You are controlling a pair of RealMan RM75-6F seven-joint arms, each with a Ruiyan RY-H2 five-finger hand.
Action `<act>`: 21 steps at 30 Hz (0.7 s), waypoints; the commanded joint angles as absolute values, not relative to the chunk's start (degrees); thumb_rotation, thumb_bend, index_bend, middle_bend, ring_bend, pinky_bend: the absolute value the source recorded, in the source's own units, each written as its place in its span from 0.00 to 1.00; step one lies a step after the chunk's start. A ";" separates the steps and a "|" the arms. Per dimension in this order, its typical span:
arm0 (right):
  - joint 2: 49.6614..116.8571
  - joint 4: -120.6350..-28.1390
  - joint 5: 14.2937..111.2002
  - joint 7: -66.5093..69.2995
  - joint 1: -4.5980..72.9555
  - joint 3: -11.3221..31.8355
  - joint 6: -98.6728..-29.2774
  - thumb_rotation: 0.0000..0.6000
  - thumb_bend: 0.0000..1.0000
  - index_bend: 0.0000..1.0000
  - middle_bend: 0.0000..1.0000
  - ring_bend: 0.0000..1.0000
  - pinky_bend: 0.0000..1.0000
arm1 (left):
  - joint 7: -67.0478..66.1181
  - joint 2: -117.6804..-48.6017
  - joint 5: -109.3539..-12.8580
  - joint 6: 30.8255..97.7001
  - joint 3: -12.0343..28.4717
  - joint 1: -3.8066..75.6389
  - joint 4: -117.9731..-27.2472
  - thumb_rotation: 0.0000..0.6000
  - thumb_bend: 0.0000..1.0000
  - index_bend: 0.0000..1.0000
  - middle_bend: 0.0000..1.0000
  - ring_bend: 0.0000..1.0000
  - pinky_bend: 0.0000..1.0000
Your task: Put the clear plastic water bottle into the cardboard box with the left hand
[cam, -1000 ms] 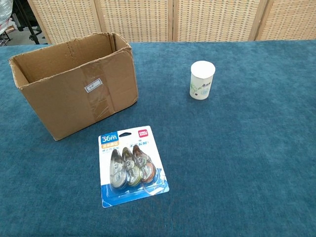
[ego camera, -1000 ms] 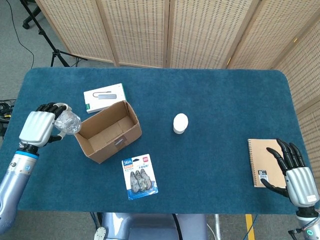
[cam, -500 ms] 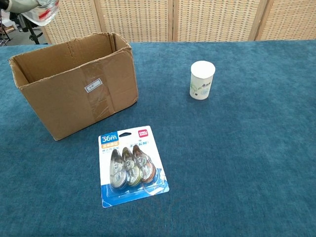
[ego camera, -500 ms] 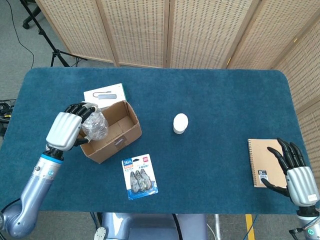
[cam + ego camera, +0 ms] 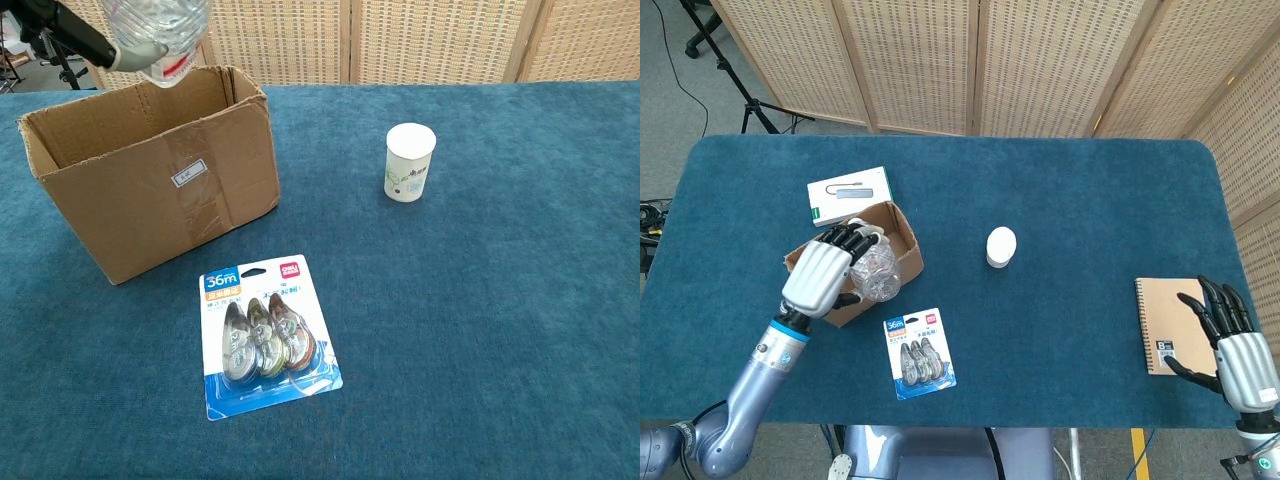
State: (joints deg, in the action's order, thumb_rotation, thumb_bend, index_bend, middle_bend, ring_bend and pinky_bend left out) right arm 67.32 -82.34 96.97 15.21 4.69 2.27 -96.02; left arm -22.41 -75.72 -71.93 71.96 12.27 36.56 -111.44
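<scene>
Your left hand [image 5: 822,277] grips the clear plastic water bottle [image 5: 875,272] above the cardboard box [image 5: 150,170], left of frame centre. Its long axis seems roughly upright, one end pointing down into the box. Your right hand [image 5: 1232,345] rests open-fingered, holding nothing, at the lower right.

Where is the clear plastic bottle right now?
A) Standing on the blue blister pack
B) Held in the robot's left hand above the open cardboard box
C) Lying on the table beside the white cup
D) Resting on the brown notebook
B: the left hand grips the clear plastic bottle over the open cardboard box, and the chest view shows the bottle above the box's rim, not yet down inside.
</scene>
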 commanded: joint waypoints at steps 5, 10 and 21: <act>67.33 -82.28 96.90 15.37 4.64 2.35 -96.16 1.00 0.14 0.15 0.00 0.00 0.00 | -21.51 -77.50 -73.01 72.03 11.51 36.47 -110.57 1.00 0.63 0.69 0.53 0.40 0.46; 67.51 -82.19 96.90 15.46 4.59 2.46 -96.45 1.00 0.13 0.15 0.00 0.00 0.00 | -19.88 -77.13 -73.64 72.69 11.52 35.69 -109.88 1.00 0.52 0.58 0.38 0.30 0.42; 67.78 -82.02 96.95 15.49 4.50 2.64 -96.96 1.00 0.13 0.15 0.00 0.00 0.00 | -19.47 -75.93 -73.22 71.78 11.46 35.24 -109.87 1.00 0.43 0.42 0.19 0.14 0.25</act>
State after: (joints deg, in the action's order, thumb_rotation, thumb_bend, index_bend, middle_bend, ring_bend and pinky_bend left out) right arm 67.78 -82.02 96.95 15.49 4.50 2.64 -96.96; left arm -19.51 -75.95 -73.42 71.97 11.45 35.21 -109.90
